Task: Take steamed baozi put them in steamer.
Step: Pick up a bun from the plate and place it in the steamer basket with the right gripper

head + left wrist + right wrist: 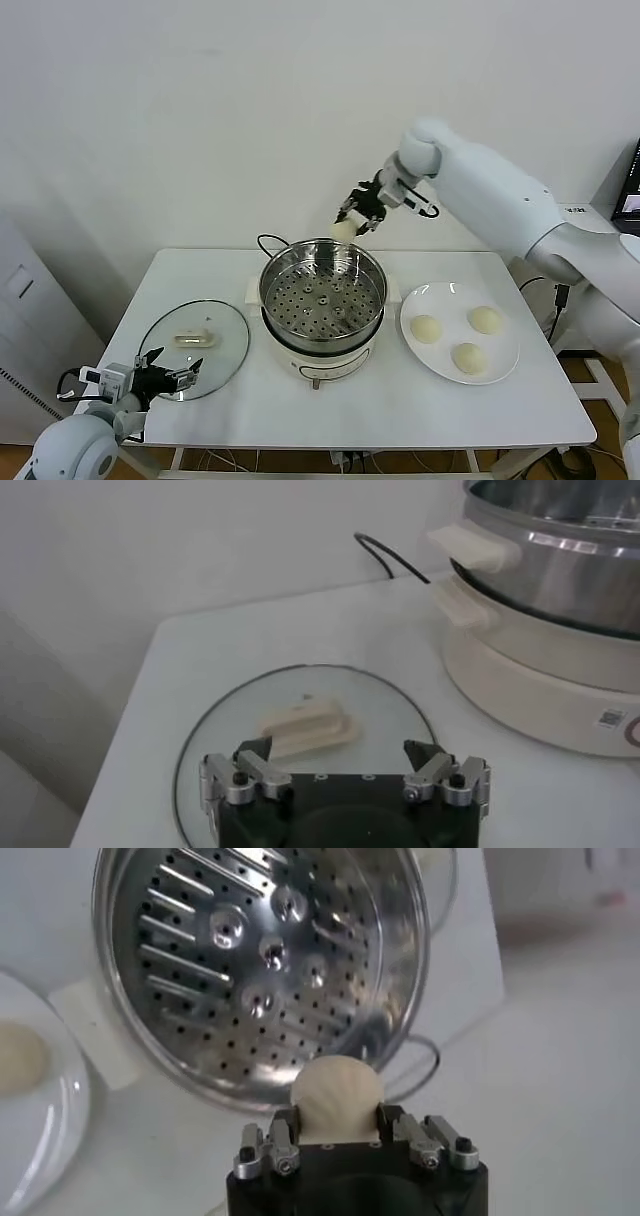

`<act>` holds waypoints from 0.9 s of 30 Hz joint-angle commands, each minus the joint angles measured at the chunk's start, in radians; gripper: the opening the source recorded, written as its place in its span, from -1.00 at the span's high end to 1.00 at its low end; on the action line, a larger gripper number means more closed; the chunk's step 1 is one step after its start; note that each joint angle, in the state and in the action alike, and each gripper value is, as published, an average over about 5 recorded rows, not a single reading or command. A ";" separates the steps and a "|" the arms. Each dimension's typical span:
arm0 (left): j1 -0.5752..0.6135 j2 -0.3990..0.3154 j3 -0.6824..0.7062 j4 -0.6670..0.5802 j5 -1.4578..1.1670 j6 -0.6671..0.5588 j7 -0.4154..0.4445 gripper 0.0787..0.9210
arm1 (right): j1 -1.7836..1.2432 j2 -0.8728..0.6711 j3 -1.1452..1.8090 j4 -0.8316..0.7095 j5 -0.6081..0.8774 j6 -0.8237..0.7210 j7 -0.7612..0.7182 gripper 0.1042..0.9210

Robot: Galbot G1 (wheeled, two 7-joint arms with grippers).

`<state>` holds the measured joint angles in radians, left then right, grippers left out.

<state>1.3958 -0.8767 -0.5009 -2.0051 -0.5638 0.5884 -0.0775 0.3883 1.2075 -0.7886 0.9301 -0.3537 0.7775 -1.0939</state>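
Note:
The steamer point(322, 298) is a shiny steel basket with a perforated floor on a white cooker base, at the table's middle. It holds no buns. My right gripper point(352, 222) is shut on one cream baozi point(343, 230) and holds it in the air above the steamer's far rim. The right wrist view shows this baozi point(336, 1098) between the fingers with the steamer floor point(255, 958) beyond. Three baozi point(426, 328) point(485, 319) point(467, 357) lie on the white plate point(505, 372) to the right. My left gripper point(168, 376) is open, low at the front left.
A glass lid point(195, 350) with a cream handle point(305, 726) lies flat on the table left of the steamer, under the left gripper point(345, 765). A black cord point(266, 241) runs behind the cooker. The wall stands close behind the table.

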 commanded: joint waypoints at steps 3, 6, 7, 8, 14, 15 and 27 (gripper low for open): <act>-0.004 0.001 0.001 0.000 0.001 0.007 -0.002 -0.77 | -0.106 0.086 0.029 0.040 -0.248 0.095 -0.007 0.07; -0.006 0.000 0.001 -0.002 0.001 0.008 -0.002 -0.77 | -0.143 0.087 0.037 0.041 -0.278 0.095 -0.013 0.07; -0.006 0.000 0.001 -0.002 0.001 0.008 -0.002 -0.77 | -0.153 0.087 0.043 0.040 -0.290 0.095 -0.014 0.07; -0.006 0.001 0.001 -0.003 0.001 0.008 -0.002 -0.77 | -0.164 0.088 0.050 0.038 -0.304 0.095 -0.014 0.07; -0.006 0.005 0.001 -0.001 0.000 0.008 -0.001 -0.77 | -0.196 0.095 0.086 0.027 -0.355 0.095 -0.013 0.07; -0.006 0.006 0.001 -0.002 0.000 0.008 -0.001 -0.77 | -0.198 0.096 0.089 0.025 -0.360 0.095 -0.012 0.07; -0.005 0.009 -0.004 -0.008 -0.005 0.008 0.002 -0.77 | -0.184 0.096 0.097 -0.001 -0.301 0.095 0.023 -0.47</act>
<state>1.3912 -0.8678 -0.5040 -2.0127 -0.5682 0.5962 -0.0765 0.2116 1.2967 -0.7003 0.9316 -0.6713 0.8241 -1.0831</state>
